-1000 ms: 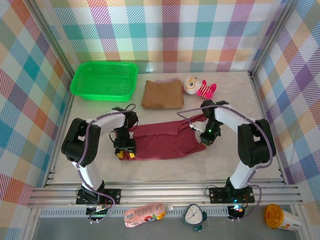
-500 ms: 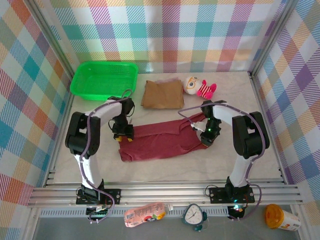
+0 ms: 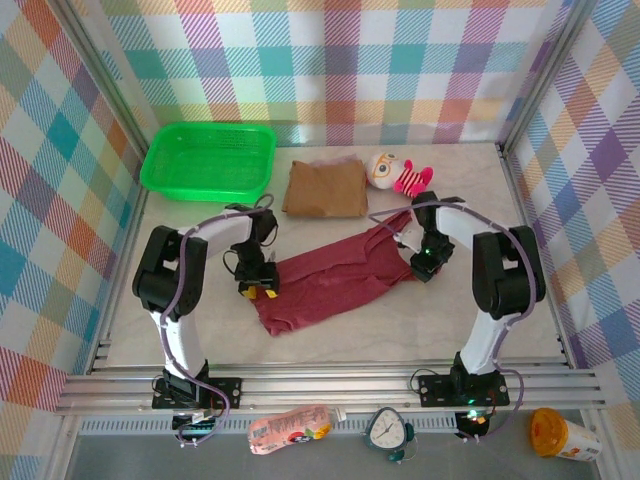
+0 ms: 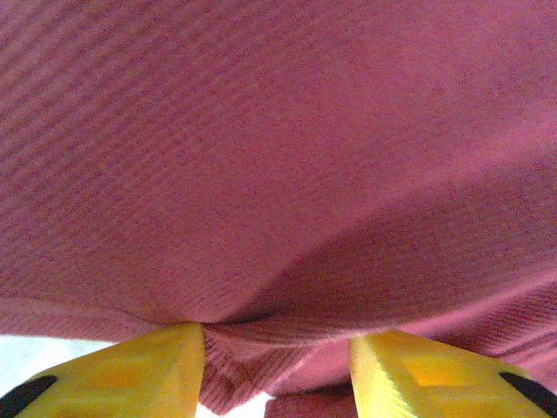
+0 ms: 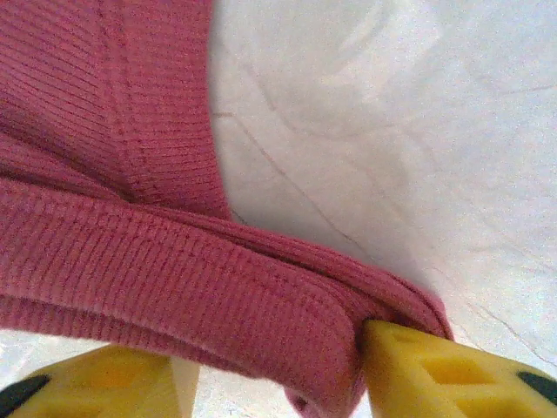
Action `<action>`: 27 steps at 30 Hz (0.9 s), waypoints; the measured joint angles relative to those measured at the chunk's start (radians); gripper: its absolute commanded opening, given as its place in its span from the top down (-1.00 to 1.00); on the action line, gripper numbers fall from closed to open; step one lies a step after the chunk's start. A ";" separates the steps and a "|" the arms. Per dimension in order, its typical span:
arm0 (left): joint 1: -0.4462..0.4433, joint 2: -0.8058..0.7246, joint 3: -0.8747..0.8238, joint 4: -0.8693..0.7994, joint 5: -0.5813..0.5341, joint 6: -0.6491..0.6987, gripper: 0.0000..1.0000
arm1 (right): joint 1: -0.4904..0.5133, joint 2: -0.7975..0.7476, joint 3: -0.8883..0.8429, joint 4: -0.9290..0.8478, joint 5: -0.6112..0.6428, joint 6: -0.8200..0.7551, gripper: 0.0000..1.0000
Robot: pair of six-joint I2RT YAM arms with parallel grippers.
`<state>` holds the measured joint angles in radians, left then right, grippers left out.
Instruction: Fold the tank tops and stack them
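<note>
The dark maroon tank top [image 3: 330,285] lies slanted across the middle of the table, crumpled into a long band. My left gripper [image 3: 258,288] is down on its near-left end. In the left wrist view the yellow fingers [image 4: 277,366] stand apart, with a loose fold of maroon cloth [image 4: 278,174] lying across the gap. My right gripper [image 3: 425,268] is at the far-right end. Its jaws [image 5: 278,374] are open around a rolled edge of the cloth [image 5: 218,287], which touches the right finger. The tan tank top [image 3: 323,188] lies folded at the back, with a mauve-pink sliver [image 3: 325,161] along its far edge.
A green basket [image 3: 210,160] stands at the back left. A pink-and-white plush toy [image 3: 395,173] lies right of the tan top. Below the front rail are a packet [image 3: 290,430], a small clock [image 3: 388,430] and a bottle [image 3: 562,432].
My right gripper has opened and moved a little farther back and to the right. The maroon top has swung from level to slanted. My left gripper went back along the left hem, then returned.
</note>
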<state>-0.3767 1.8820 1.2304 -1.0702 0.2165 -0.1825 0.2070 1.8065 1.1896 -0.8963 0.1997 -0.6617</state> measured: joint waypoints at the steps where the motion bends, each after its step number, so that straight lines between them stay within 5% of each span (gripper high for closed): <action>1: -0.005 -0.013 0.000 -0.002 -0.002 -0.004 0.00 | 0.006 -0.030 0.000 0.002 -0.010 0.005 -0.17; 8: 0.059 -0.099 0.026 -0.027 -0.069 -0.004 -0.11 | 0.174 -0.246 -0.003 0.025 -0.097 0.066 -0.29; 14: 0.171 -0.100 0.026 0.002 -0.023 0.017 -0.11 | 0.438 -0.320 -0.054 0.153 -0.240 0.217 -0.40; 20: 0.183 0.006 0.042 0.034 0.032 0.043 -0.10 | 0.746 -0.209 -0.060 0.382 -0.349 0.377 -0.44; 27: 0.183 0.059 0.055 0.031 0.032 0.076 -0.09 | 0.935 0.034 0.061 0.503 -0.368 0.446 -0.49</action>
<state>-0.1940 1.9408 1.2850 -1.0397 0.2485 -0.1062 1.1416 1.8400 1.2503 -0.3931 -0.1684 -0.2161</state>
